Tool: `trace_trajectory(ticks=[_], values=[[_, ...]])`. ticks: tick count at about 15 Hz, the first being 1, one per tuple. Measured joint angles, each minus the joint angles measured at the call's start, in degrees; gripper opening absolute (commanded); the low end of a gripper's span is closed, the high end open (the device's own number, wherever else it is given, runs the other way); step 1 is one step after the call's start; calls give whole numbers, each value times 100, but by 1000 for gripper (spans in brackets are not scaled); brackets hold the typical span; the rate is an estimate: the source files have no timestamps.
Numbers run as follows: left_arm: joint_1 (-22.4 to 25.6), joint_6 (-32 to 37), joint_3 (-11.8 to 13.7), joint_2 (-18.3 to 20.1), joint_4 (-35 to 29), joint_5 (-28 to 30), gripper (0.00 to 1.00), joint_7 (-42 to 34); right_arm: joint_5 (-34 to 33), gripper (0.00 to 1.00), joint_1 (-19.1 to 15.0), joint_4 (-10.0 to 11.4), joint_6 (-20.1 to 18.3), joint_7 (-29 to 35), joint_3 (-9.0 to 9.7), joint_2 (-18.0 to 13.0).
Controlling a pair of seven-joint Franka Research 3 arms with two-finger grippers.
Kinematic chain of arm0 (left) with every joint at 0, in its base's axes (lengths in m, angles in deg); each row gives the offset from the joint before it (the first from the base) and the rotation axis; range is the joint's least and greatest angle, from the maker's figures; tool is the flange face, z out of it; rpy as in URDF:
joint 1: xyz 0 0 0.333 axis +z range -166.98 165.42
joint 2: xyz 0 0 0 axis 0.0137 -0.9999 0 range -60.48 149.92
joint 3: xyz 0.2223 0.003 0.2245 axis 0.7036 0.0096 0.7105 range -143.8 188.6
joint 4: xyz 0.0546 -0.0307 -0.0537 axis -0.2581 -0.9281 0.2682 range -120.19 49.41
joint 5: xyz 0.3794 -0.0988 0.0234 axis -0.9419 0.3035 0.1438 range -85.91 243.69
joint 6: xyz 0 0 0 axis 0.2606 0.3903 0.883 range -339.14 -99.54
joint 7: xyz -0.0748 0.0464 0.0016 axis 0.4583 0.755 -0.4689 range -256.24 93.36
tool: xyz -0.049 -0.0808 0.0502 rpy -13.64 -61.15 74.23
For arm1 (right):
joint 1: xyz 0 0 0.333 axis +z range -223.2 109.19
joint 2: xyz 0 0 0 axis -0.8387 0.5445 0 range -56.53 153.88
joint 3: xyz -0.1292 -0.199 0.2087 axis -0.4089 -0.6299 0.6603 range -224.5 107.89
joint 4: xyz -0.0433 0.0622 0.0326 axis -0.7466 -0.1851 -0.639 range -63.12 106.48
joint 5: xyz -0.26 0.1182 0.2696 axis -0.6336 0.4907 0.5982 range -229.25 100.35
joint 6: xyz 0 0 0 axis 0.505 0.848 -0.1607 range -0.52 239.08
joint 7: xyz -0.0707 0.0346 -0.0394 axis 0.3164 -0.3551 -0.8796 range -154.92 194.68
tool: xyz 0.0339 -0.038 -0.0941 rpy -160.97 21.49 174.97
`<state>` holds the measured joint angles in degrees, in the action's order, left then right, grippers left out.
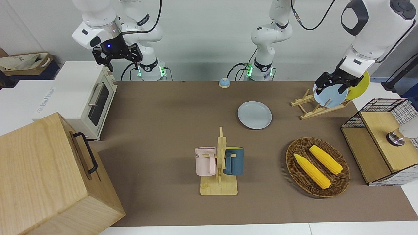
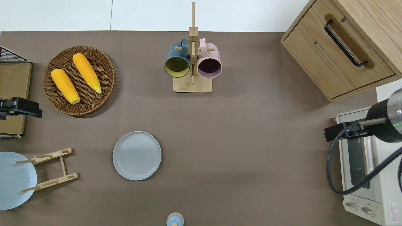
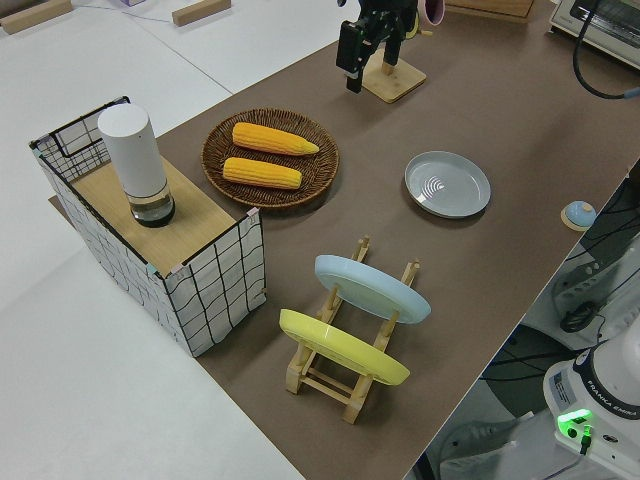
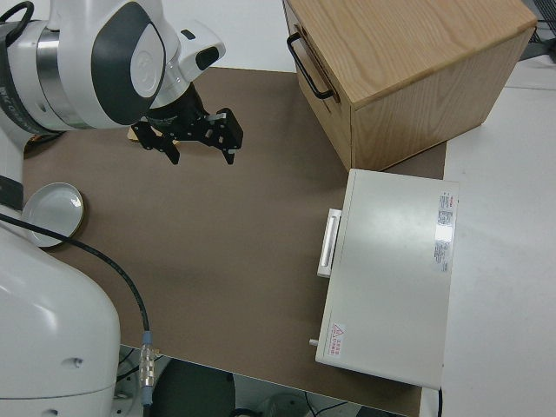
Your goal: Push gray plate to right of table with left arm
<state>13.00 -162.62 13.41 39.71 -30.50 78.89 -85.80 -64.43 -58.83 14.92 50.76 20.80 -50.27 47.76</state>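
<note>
The gray plate (image 1: 254, 115) (image 2: 137, 160) (image 3: 447, 184) (image 4: 52, 213) lies flat on the brown table (image 1: 163, 130) (image 2: 251, 141), a little toward the left arm's end, with nothing touching it. My left gripper (image 1: 329, 85) (image 2: 15, 108) (image 3: 365, 45) hangs in the air over the left arm's end of the table. It is well apart from the plate, open and holding nothing. My right gripper (image 1: 122, 62) (image 4: 200, 149) is parked and open.
Beside the plate a wooden rack (image 2: 50, 169) holds a light-blue plate (image 1: 329, 96) and a yellow plate (image 3: 345, 348). Farther out are a corn basket (image 2: 78, 80) and a mug tree (image 2: 192, 62). A small bell (image 2: 174, 219) sits nearer the robots. A toaster oven (image 1: 88, 98) and a wooden cabinet (image 2: 342, 50) fill the right arm's end.
</note>
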Motion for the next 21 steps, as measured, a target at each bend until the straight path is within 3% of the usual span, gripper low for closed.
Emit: trace_trajectory(ticks=[12, 17, 21], values=[[-4, 21, -44, 28, 3, 0, 998, 405, 0, 983, 0, 0, 0, 0, 0, 0], [-13, 135, -180, 29, -21, -23, 998, 532, 0, 983, 0, 0, 0, 0, 0, 0], [-160, 42, -178, 124, -570, -78, 998, 577, 0, 983, 0, 0, 0, 0, 0, 0]])
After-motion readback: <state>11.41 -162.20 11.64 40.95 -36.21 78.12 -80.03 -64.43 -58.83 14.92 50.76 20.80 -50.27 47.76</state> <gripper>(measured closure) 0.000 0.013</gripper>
